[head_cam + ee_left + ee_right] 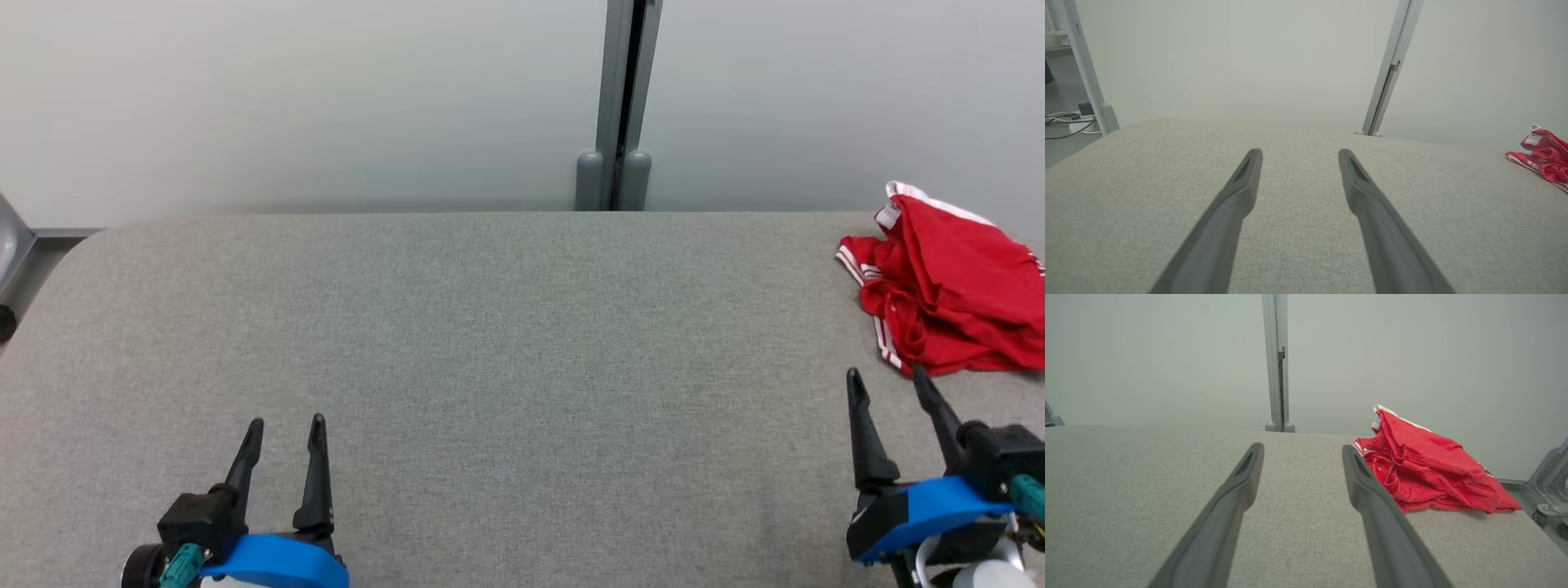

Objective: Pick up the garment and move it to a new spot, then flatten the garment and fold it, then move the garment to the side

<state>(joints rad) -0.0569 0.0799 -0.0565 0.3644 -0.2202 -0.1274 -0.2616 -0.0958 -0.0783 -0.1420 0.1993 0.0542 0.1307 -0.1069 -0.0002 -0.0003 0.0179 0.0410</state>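
The garment (pixel 951 290) is a crumpled red piece with white striped trim, lying in a heap at the far right of the grey table (pixel 506 327). My right gripper (pixel 888 382) stands open just short of it, near the table's front right, with nothing between its fingers. In the right wrist view the garment (pixel 1429 469) lies ahead and to the right of the right gripper (pixel 1302 451), close beside one fingertip. At the front left my left gripper (pixel 286 429) is open and empty; from the left wrist view the garment (pixel 1545 157) shows far off at the right edge beyond the left gripper (pixel 1300 155).
A pale partition wall with a grey upright post (pixel 622 106) runs behind the table. Cables and a power strip (pixel 1069 120) lie on the floor past the table's left end. A metal frame (pixel 1549 486) stands beyond the right end.
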